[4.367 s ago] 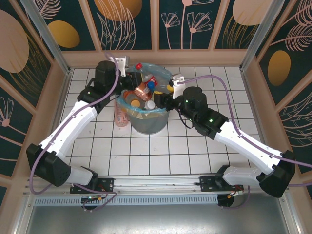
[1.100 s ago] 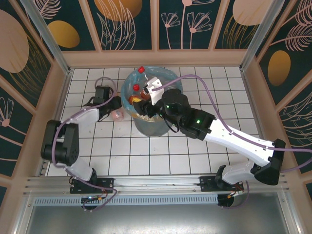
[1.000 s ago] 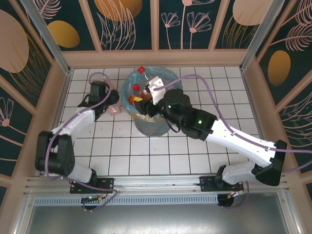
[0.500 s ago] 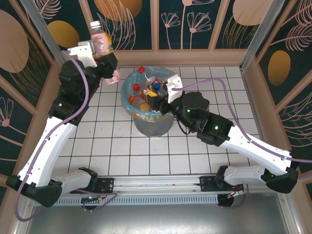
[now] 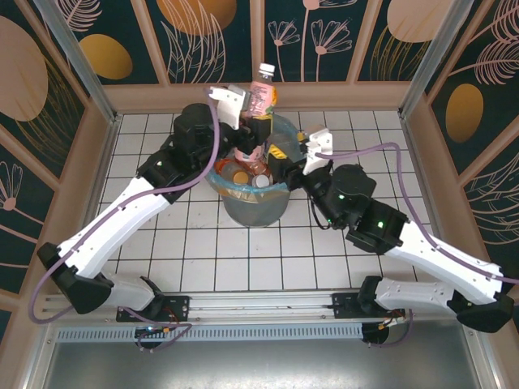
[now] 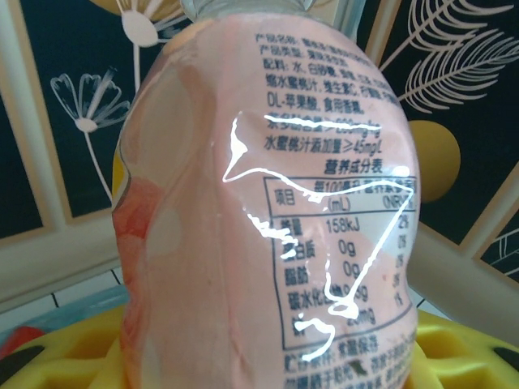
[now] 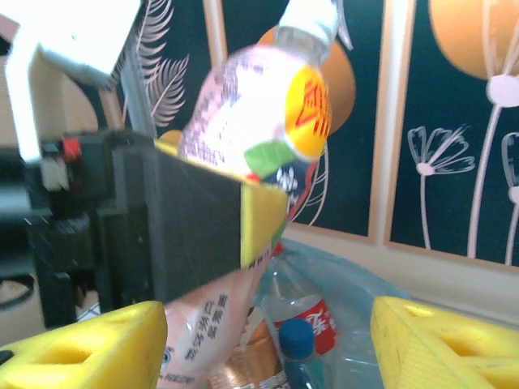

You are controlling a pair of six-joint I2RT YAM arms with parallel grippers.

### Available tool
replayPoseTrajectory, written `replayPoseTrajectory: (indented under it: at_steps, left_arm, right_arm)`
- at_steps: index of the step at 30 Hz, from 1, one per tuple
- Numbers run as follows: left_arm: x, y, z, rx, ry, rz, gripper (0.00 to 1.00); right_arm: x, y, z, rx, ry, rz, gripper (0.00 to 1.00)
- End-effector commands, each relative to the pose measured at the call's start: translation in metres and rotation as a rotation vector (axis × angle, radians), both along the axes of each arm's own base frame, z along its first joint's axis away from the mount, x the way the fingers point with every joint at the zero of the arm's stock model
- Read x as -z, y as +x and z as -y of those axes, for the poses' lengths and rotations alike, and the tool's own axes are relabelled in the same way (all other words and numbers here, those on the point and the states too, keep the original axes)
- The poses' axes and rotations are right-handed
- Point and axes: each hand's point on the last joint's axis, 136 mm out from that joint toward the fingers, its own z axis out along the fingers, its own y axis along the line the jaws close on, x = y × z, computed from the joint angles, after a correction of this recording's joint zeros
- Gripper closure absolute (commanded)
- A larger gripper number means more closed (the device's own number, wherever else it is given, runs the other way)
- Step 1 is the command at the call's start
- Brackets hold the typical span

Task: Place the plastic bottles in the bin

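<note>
A pink-labelled plastic bottle (image 5: 261, 93) with a white cap hangs upright over the bin (image 5: 253, 212), and my left gripper (image 5: 253, 115) is shut on its lower body. Its label (image 6: 268, 211) covers most of the left wrist view, with yellow fingertips (image 6: 65, 356) at the bottom corners. The round grey bin has a light-blue bag (image 7: 389, 300) and holds several bottles (image 5: 243, 170), among them a blue-capped one (image 7: 296, 340) and a red-labelled one (image 7: 312, 318). My right gripper (image 5: 290, 156) hovers open at the bin's right rim, its yellow fingers (image 7: 89, 348) wide apart and holding nothing.
The bin stands on a white tiled table (image 5: 203, 243) boxed in by wooden-framed dark floral panels (image 5: 324, 40) on three sides. A metal rail (image 5: 259, 304) with both arm bases runs along the near edge. Open tiles lie left, right and in front of the bin.
My left arm swung from the far left to over the bin, carrying the pink bottle. My right gripper drew back from inside the bin to its right rim.
</note>
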Motion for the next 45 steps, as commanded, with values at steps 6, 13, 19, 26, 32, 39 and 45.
replayPoseTrajectory:
  at_steps: [6,13,19,26,32,39,45]
  left_arm:
    - [-0.005,0.007,-0.011,-0.074,-0.046,0.035,0.49]
    - [0.018,0.010,-0.012,-0.097,-0.010,0.020,0.49]
    - [0.051,0.017,-0.013,-0.124,0.057,-0.019,0.48]
    - [0.047,0.012,-0.018,-0.120,0.049,0.018,0.48]
    - [0.045,0.007,-0.006,-0.057,0.015,0.006,0.48]
    - [0.020,0.010,0.010,-0.019,-0.127,-0.071,0.47]
    - [0.064,0.018,0.021,-0.037,-0.151,-0.235,0.45]
  right_arm:
    - [-0.010,0.000,0.023,0.080,0.055,0.038,0.32]
    - [-0.004,0.002,0.016,0.066,0.043,0.033,0.32]
    - [0.002,0.003,0.016,0.075,0.029,0.028,0.32]
    - [0.003,0.004,0.013,0.073,0.019,0.031,0.32]
    - [0.004,0.007,0.007,0.070,0.008,0.034,0.32]
    - [-0.006,0.005,0.012,0.077,0.030,0.059,0.32]
    - [-0.005,0.005,0.018,0.094,0.034,0.065,0.32]
